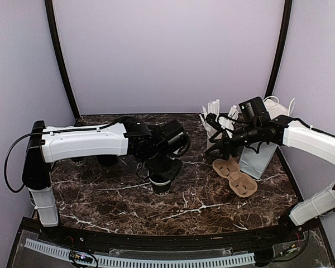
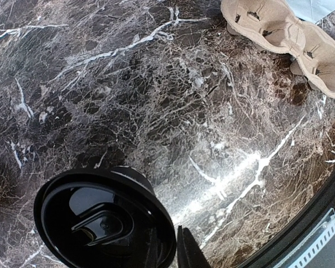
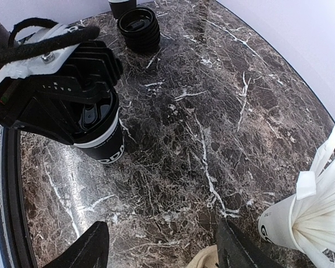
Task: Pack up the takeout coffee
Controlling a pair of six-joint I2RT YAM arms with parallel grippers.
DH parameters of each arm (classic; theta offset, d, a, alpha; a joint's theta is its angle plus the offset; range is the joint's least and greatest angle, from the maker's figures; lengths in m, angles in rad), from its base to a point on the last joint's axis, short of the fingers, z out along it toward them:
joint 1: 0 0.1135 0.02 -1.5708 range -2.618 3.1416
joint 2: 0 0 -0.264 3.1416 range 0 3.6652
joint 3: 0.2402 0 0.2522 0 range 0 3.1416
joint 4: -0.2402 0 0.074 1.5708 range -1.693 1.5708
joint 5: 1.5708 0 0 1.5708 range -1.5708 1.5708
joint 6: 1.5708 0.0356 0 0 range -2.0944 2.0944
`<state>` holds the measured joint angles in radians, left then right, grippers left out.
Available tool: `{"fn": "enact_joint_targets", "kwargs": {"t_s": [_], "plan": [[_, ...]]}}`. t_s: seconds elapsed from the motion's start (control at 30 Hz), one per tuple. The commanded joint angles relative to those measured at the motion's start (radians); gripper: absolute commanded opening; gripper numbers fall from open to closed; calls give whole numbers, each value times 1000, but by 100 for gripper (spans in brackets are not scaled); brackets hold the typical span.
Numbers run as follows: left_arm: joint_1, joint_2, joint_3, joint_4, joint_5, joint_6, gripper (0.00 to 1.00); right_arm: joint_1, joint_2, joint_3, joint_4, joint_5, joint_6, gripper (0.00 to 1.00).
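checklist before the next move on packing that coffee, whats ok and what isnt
1. The takeout coffee is lidded: ok, black lid seated.
2. It stands upright on the table: ok.
3. The left hand grips it: cannot tell. The hand is nearly shut at the lid's edge with one finger beside the rim, but contact is unclear.
4. The cup carrier has free wells: ok, both visible wells are empty.
5. The right hand is out of the way: probably not ok. It hangs open close by the carrier's far end.
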<state>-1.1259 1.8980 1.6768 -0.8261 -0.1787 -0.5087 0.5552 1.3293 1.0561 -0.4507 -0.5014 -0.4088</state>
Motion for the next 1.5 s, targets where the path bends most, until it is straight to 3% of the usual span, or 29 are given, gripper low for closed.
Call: {"fn": "enact_joint_targets", "kwargs": {"t_s": [0.0, 0.13, 0.4, 0.63, 0.83, 1.2, 1.33, 1.47], "plan": [[-4, 8, -5, -36, -10, 4, 14, -5, -15, -5, 32, -14, 9, 67], [-3, 25, -1, -43, -14, 8, 16, -5, -15, -3, 32, -15, 9, 68], [-3, 17, 33, -82, -37, 9, 9, -5, -23, -9, 31, -9, 10, 68], [-3, -75, 49, -104, -32, 31, 5, -6, -19, 4, 24, -27, 14, 68], [-2, -165, 35, -27, 31, 74, 3, -5, -14, 19, 16, -44, 18, 68], [39, -357, -82, 551, 562, 184, 3, -3, 32, 296, -173, -329, 2, 77], [128, -425, -207, 806, 716, 71, 3, -1, 49, 394, -208, -415, 19, 84], [227, -481, -380, 1167, 851, -139, 3, 1, 70, 495, -209, -452, 75, 89]]}}
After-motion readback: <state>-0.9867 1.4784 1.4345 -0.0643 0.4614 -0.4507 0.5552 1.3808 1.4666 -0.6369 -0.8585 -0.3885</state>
